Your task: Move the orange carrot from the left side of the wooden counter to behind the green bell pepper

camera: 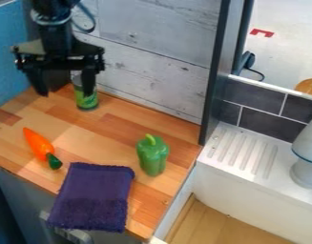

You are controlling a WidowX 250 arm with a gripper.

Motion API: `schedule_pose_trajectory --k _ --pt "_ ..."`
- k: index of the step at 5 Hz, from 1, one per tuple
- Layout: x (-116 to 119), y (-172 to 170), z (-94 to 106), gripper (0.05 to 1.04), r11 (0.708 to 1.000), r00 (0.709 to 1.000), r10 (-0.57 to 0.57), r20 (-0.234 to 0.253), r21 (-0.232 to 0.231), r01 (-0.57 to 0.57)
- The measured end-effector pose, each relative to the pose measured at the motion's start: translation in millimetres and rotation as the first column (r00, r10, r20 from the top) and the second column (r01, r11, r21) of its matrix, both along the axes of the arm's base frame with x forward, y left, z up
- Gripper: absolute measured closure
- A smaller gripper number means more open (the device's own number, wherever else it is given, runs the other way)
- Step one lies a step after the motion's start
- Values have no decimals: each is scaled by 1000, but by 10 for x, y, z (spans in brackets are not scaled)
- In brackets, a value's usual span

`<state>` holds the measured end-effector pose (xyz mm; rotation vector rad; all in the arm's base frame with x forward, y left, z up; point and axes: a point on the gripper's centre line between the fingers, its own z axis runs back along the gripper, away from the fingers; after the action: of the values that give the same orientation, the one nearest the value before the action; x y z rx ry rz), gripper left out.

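The black gripper (64, 91) hangs at the upper left over the back of the wooden counter, its two fingers spread apart with nothing between them. Just behind its right finger stands a green can (87, 101), its upper part partly covered by that finger. An orange carrot (38, 144) with a green end lies at the left of the counter. Upright at the right is a green bell pepper (152, 155). A purple cloth (94, 196) lies over the front edge, between carrot and pepper, and hangs partly down.
A whitish plank wall (151, 62) runs behind the counter (107, 138), with a dark upright post (213, 76) at its right end. Beyond the right edge are a white ridged drainboard (242, 151) and a white-grey object (307, 155). A blue wall (8, 57) borders the left.
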<state>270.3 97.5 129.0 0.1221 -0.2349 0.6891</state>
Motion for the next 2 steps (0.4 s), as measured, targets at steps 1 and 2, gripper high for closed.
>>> schedule_pose_trajectory --k 1,2 --pt "-6 221 -177 83 993 993 116 16 -30 -115" --pt "13 339 -319 83 984 985 173 20 -34 -172"
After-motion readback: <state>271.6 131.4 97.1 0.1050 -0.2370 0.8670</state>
